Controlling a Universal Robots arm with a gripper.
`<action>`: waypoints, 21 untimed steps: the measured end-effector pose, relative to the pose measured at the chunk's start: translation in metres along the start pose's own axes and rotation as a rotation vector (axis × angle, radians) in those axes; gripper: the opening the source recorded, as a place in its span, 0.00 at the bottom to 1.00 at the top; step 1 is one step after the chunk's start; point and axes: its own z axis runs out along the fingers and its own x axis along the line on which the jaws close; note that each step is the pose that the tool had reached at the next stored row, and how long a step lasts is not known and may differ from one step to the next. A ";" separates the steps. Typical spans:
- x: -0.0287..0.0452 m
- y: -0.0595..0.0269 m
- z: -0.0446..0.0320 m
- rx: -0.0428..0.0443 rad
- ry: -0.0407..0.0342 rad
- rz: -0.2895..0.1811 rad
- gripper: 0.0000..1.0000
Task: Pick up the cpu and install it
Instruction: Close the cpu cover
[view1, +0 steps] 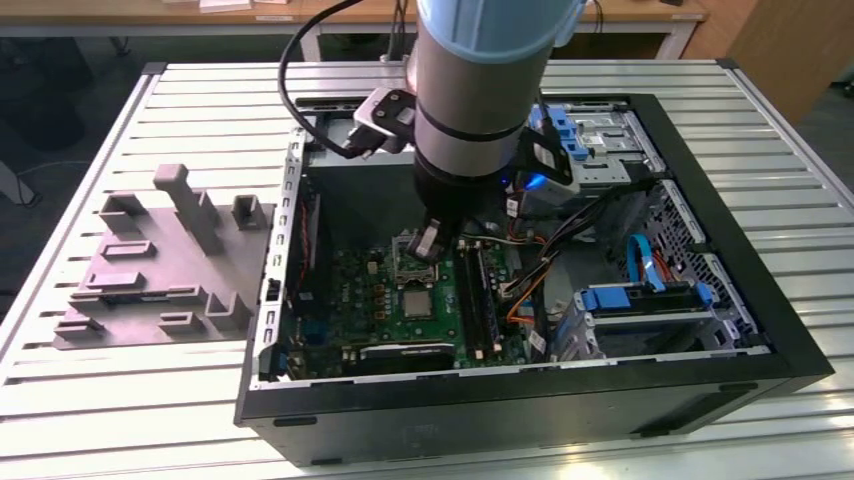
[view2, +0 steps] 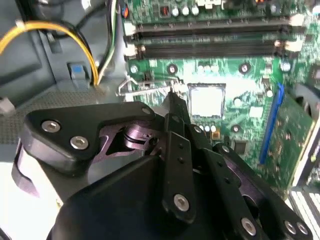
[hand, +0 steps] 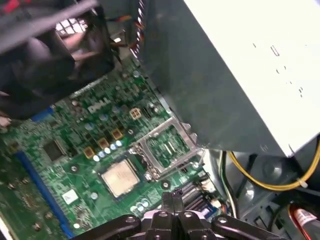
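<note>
The cpu (view1: 418, 303), a small pale silvery square, lies flat in its socket on the green motherboard (view1: 387, 315) inside the open computer case. It also shows in both wrist views (hand: 120, 178) (view2: 206, 100). Beside it the shiny metal socket frame (hand: 167, 146) is swung open. My gripper (view1: 429, 244) hangs low over that frame, a short way from the cpu. Its black fingers (hand: 172, 199) are shut with nothing between them. In the second wrist view the fingertip (view2: 175, 102) ends next to the frame's thin wire lever (view2: 145, 86); whether they touch I cannot tell.
A grey power-supply box (hand: 240, 65) and yellow cables (hand: 260, 182) crowd one side of the socket. Memory slots (view2: 210, 36) run along the board. Blue drive carriers (view1: 641, 298) fill the case at the exterior view's right. A grey moulded tray (view1: 147, 270) sits on the slatted table at its left.
</note>
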 end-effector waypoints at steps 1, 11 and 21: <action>-0.0006 -0.0010 0.0007 -0.0031 -0.0043 0.000 0.11; -0.0006 -0.0019 0.0063 -0.0226 -0.0329 0.000 0.11; -0.0006 -0.0020 0.0063 -0.0228 -0.0331 0.000 0.11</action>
